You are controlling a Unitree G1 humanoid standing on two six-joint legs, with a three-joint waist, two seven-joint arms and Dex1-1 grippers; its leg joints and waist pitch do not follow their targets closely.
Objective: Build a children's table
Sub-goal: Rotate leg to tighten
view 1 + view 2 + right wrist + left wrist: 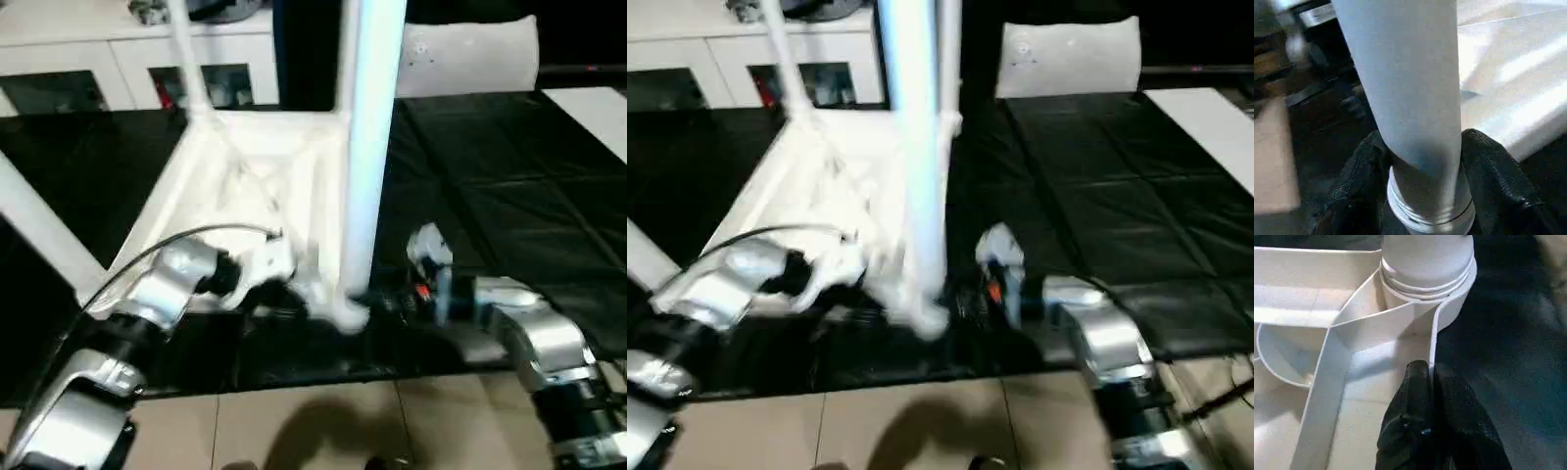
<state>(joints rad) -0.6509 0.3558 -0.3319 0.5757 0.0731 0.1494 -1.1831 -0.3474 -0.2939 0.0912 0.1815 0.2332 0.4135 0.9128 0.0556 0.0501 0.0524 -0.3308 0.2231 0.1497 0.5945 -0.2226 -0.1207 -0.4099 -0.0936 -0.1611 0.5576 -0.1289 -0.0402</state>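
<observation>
The children's table lies upside down on the black mat, its ribbed white top (245, 186) facing up and several white legs standing in the corner sockets. The nearest leg (372, 147) rises from the near right corner socket (1425, 279). My left gripper (1427, 369) is shut on the thin rim of the top just beside that socket, also seen from above as left gripper (279, 259). My right gripper (1425, 161) reaches in from the right at the leg's base, a black finger (1361, 171) pressed on each side of the tube.
Another leg (186, 59) stands at the far corner and one (39, 225) slants at the left. A black mat (509, 196) covers the work surface. A flat white panel (470, 54) leans at the back right, a white strip (598, 113) lies at the right, and white cabinets (98, 59) stand behind.
</observation>
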